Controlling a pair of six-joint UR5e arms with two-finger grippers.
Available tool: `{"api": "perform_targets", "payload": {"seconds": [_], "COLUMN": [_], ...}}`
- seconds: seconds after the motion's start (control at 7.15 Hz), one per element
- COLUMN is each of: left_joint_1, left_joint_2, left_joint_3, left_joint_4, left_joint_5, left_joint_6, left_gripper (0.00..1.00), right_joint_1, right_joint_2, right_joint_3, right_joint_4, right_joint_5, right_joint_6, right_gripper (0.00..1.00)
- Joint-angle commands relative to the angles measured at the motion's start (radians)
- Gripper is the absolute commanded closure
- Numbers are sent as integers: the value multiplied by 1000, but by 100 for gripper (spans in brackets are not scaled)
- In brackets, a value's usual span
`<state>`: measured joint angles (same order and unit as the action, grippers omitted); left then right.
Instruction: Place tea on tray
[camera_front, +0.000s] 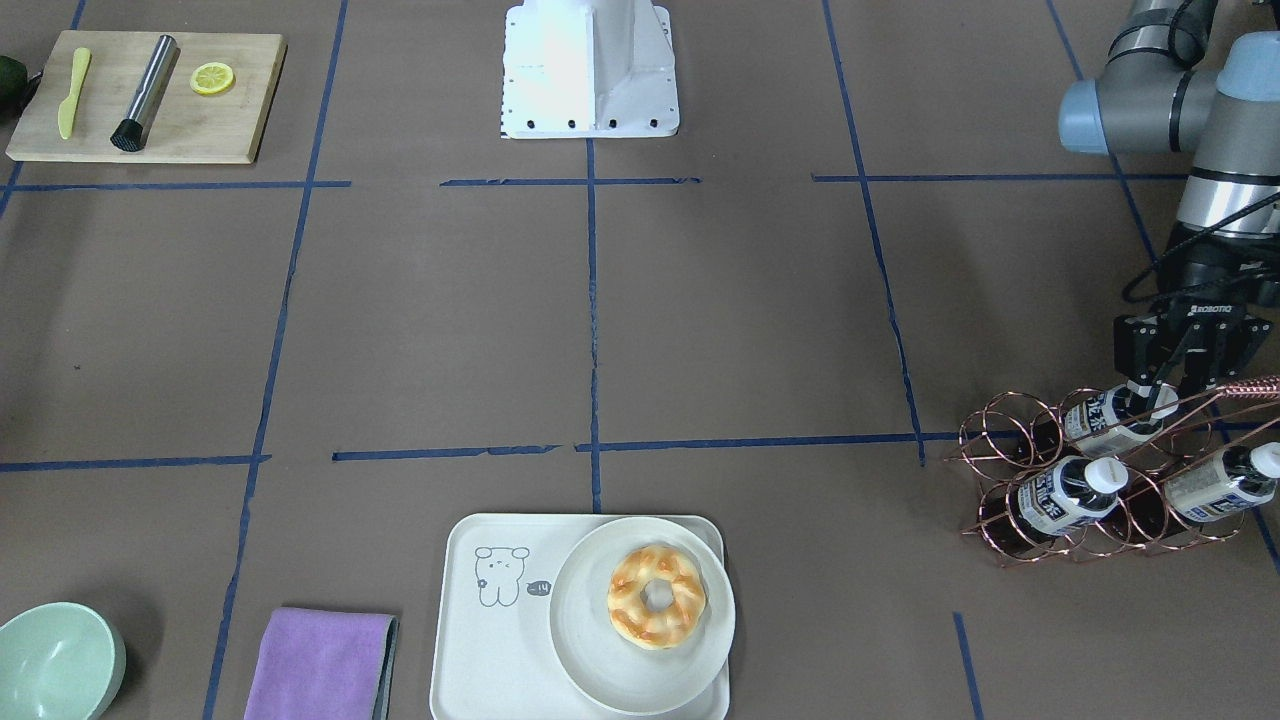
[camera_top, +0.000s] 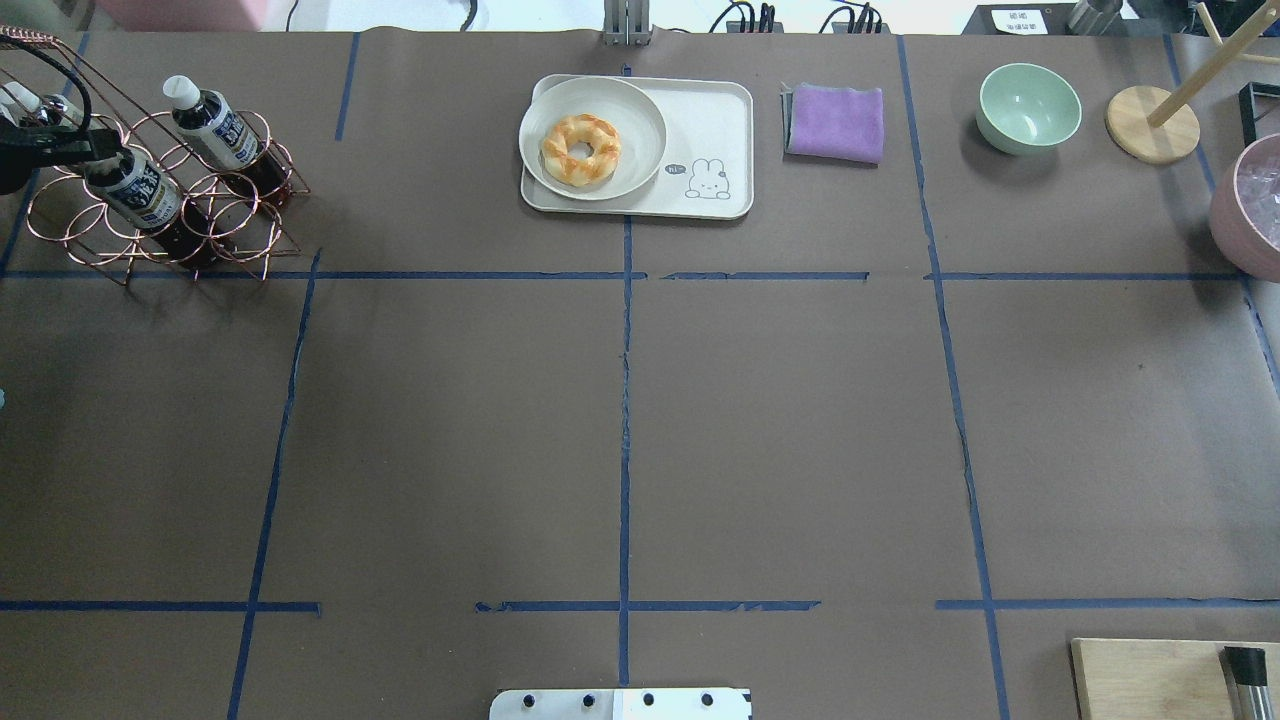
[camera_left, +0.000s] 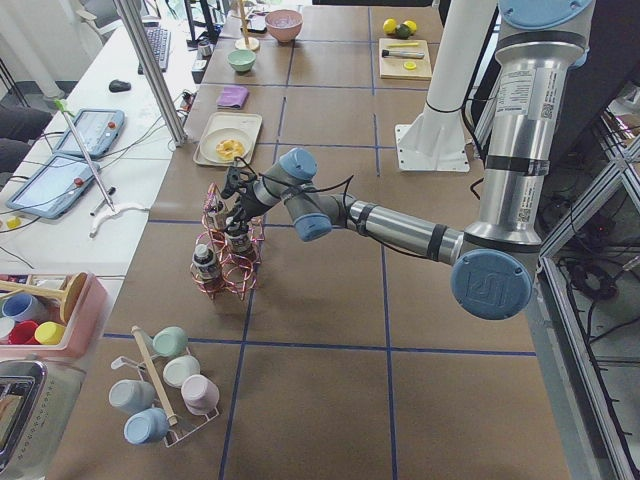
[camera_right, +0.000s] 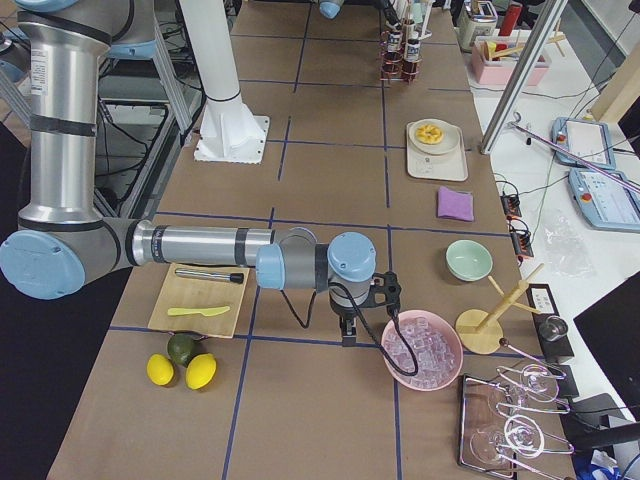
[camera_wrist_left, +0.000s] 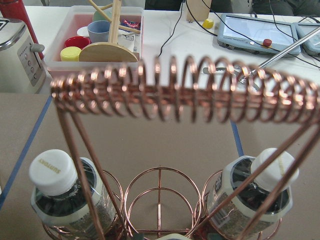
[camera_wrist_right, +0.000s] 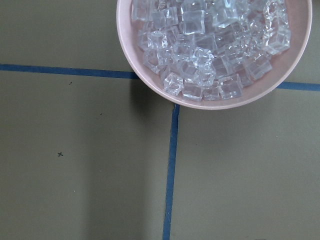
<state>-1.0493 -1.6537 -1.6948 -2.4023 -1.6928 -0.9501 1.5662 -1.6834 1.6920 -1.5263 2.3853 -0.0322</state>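
Three tea bottles lie in a copper wire rack (camera_front: 1250, 385) at the table's left end: an upper one (camera_front: 1105, 420) and two lower ones (camera_front: 1060, 495) (camera_front: 1215, 480). My left gripper (camera_front: 1162, 395) hangs over the rack at the upper bottle's white cap, its jaws apart on either side of it. The left wrist view shows the rack's coil handle (camera_wrist_left: 175, 90) and the two lower bottles (camera_wrist_left: 65, 200) (camera_wrist_left: 255, 195). The cream tray (camera_front: 480, 650) lies at the far middle. My right gripper (camera_right: 345, 325) hovers beside a pink ice bowl (camera_right: 420, 350); it is wide open.
A round white plate (camera_front: 600, 670) with a donut (camera_front: 656, 595) fills half the tray. A purple cloth (camera_front: 320, 665) and a green bowl (camera_front: 55, 665) lie beside it. A wooden board (camera_front: 150, 95) holds a knife, a muddler and a lemon slice.
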Motion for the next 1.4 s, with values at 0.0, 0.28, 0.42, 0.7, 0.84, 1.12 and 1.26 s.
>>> {"api": "perform_targets", "payload": {"seconds": [0.0,0.28,0.42,0.7,0.84,1.12,1.26], "left_joint_1": [0,-1,-5,-35,-47,-70,-80], "left_joint_2": [0,-3,-5,-3,-2,0,2], "left_joint_3": [-3,-22,-25,-28,-34,-43,-43], "left_joint_4": [-1,5,5,2,2,2,0], "left_joint_5": [-2,-2,1,1,2,2,2], "left_joint_6": [8,10,11,16,31,68,103], "left_gripper": [99,100,100,100,100,100,100], "right_joint_1": [0,0,0,0,0,0,0], "right_joint_2": [1,1,-1,-1,-1,-1,-1], "right_joint_3": [2,2,2,3,3,3,3], "right_joint_4": [0,0,0,0,0,0,0], "right_joint_5": [0,0,0,2,2,2,2], "right_joint_6": [2,2,2,2,2,2,2], "right_gripper": [0,0,0,0,0,0,0]}}
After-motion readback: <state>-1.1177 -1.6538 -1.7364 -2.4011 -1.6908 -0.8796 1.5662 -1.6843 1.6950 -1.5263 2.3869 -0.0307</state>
